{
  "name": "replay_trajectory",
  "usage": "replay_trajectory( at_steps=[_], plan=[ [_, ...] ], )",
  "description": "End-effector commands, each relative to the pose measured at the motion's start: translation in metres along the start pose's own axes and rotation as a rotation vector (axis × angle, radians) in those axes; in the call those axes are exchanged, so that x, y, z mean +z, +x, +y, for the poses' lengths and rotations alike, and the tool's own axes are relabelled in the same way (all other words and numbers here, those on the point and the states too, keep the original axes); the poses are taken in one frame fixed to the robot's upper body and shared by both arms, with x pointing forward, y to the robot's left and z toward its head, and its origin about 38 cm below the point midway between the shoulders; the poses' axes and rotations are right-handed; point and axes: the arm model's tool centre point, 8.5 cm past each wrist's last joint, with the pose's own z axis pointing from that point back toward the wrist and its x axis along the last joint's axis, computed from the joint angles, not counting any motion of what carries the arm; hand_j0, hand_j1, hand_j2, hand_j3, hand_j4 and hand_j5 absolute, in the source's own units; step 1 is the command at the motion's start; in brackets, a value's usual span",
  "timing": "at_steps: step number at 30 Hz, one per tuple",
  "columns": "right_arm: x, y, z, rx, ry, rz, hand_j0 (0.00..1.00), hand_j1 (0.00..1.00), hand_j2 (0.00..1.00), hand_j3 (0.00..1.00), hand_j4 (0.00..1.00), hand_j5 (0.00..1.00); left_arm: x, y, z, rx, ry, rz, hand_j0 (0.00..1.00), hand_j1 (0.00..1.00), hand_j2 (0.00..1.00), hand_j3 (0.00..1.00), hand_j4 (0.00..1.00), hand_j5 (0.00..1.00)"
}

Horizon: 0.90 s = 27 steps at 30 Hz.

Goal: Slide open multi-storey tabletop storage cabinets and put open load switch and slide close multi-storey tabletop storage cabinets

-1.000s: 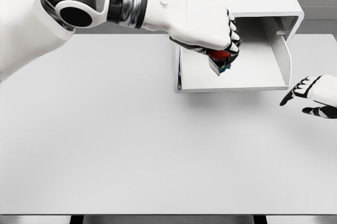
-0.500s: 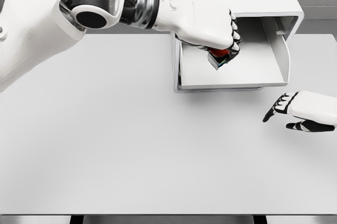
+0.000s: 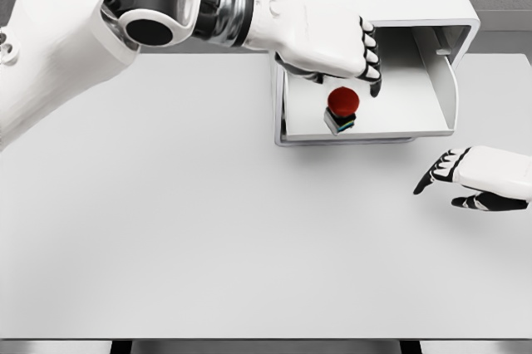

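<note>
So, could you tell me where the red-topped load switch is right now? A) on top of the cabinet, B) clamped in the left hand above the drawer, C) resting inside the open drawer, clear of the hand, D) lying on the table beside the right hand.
C: the load switch sits on the floor of the open drawer, with the left hand above it, holding nothing.

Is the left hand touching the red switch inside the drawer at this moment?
Apart. The head view shows bare drawer floor between the left hand and the red switch.
</note>
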Motion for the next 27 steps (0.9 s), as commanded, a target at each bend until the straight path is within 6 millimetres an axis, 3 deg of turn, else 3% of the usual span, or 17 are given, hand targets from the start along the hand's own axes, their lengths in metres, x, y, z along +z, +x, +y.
replay_trajectory(
  at_steps=[1, 10, 13, 17, 20, 23, 25, 27],
  plan=[
    [0.000, 0.000, -0.001, -0.004, -0.004, 0.000, 0.69, 0.69, 0.69, 0.69, 0.69, 0.69, 0.000, -0.004, -0.003, 0.016, -0.003, 0.009, 0.94, 0.94, 0.94, 0.94, 0.94, 0.94],
    [0.000, 0.000, 0.002, -0.011, 0.002, -0.001, 0.71, 0.71, 0.71, 0.71, 0.71, 0.71, 0.000, -0.001, -0.001, 0.017, 0.004, 0.000, 1.00, 1.00, 1.00, 1.00, 1.00, 1.00],
    [0.000, 0.000, 0.002, -0.011, 0.002, -0.001, 0.71, 0.71, 0.71, 0.71, 0.71, 0.71, -0.008, 0.016, 0.001, 0.030, 0.021, -0.072, 1.00, 1.00, 1.00, 1.00, 1.00, 1.00],
    [0.000, 0.000, 0.002, -0.011, 0.002, -0.001, 0.71, 0.71, 0.71, 0.71, 0.71, 0.71, -0.003, 0.036, 0.017, 0.044, 0.085, -0.153, 1.00, 1.00, 1.00, 1.00, 1.00, 1.00],
    [0.000, 0.000, 0.002, -0.011, 0.002, -0.001, 0.71, 0.71, 0.71, 0.71, 0.71, 0.71, 0.019, 0.053, 0.027, 0.040, 0.124, -0.202, 1.00, 1.00, 1.00, 1.00, 1.00, 1.00],
    [0.000, 0.000, 0.003, -0.012, 0.003, -0.001, 0.71, 0.71, 0.71, 0.71, 0.71, 0.71, 0.041, 0.043, 0.016, 0.077, 0.112, -0.160, 1.00, 1.00, 1.00, 1.00, 1.00, 1.00],
    [0.000, 0.000, 0.003, -0.012, 0.003, -0.001, 0.71, 0.71, 0.71, 0.71, 0.71, 0.71, 0.077, 0.029, -0.005, 0.119, 0.071, -0.073, 1.00, 1.00, 1.00, 1.00, 1.00, 1.00],
    [0.000, 0.000, 0.002, -0.011, 0.002, -0.001, 0.71, 0.71, 0.71, 0.71, 0.71, 0.71, 0.137, 0.014, -0.060, 0.262, 0.002, 0.068, 1.00, 1.00, 1.00, 1.00, 1.00, 1.00]
  ],
)
